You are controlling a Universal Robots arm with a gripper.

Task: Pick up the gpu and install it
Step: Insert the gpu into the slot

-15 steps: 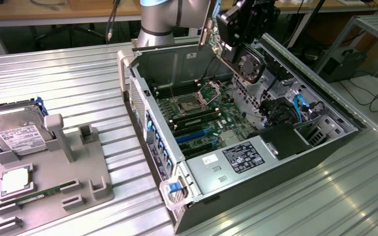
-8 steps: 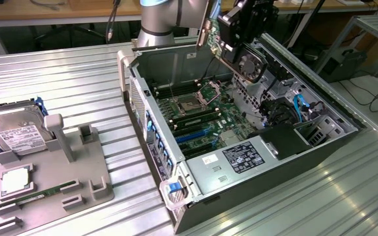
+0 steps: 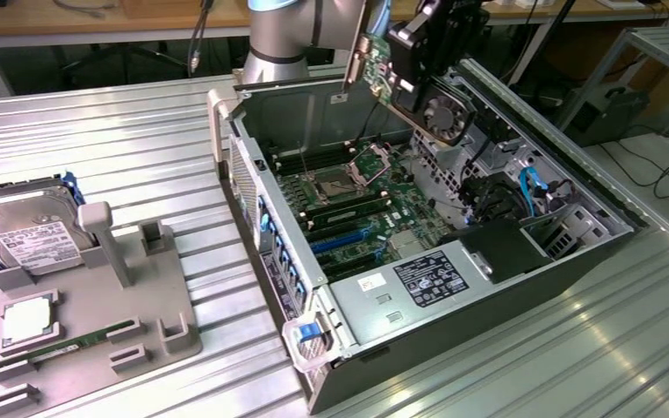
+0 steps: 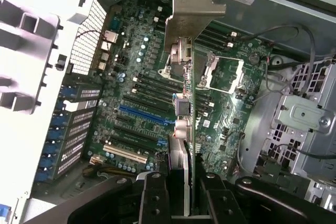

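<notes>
The two black fingers of the gripper (image 4: 182,179) are seen closed tight on the gpu (image 4: 184,108), a flat green card with a black round fan and a long silver metal bracket at one end. The gpu is held by its edge, with the silver bracket at the end away from the fingers. In the exterior view it is held up in the air, tilted, above the far end of the open box.

Below the card, the big green motherboard (image 4: 142,93) can be seen, with a long blue slot (image 4: 144,114) and several long black slots lying side by side. The card is not touching any of them. All of this is set inside a grey metal computer case (image 3: 241,139) that is laid on its side with the cover off.

Further off, on the exterior view's left, a grey plastic tray (image 3: 160,313) is placed on the ribbed metal table (image 3: 114,131). A silver hard drive with a white label (image 3: 27,231) and a narrow green RAM stick (image 3: 79,335) are kept in it.

So the picking up is judged to be done. The card has not yet been put into a slot, so the fitting is left to do
</notes>
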